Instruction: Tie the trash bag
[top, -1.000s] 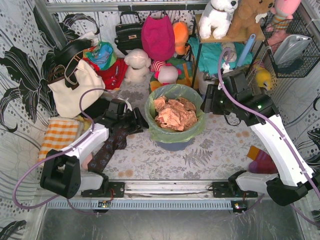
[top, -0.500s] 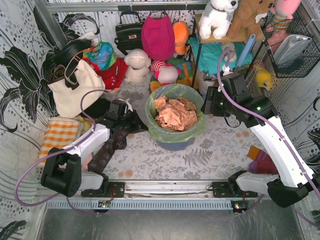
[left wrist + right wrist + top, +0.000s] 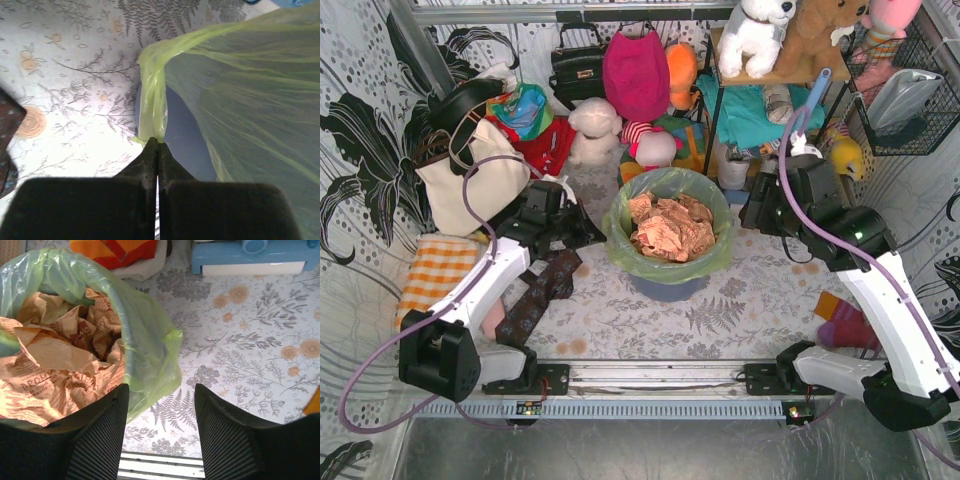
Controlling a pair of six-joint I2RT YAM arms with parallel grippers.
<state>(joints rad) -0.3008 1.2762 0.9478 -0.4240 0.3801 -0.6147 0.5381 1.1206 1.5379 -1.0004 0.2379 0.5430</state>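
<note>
Thin translucent light-green plastic trash bag (image 3: pixel 712 258) lining round blue-grey bin (image 3: pixel 666 291), middle of counter (image 3: pixel 620 325). Pinched on rim fold: left hand (image 3: pixel 158 145). Spread, empty: right hand (image 3: pixel 161 390). Probably light, flimsy, slippery; best gripped at gathered rim.

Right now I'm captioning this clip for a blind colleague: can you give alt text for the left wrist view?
The left claw is shut on a bunched strip of the thin green bag, holding it stretched away from the blue-grey bin. A floral tablecloth fills the background.
</note>
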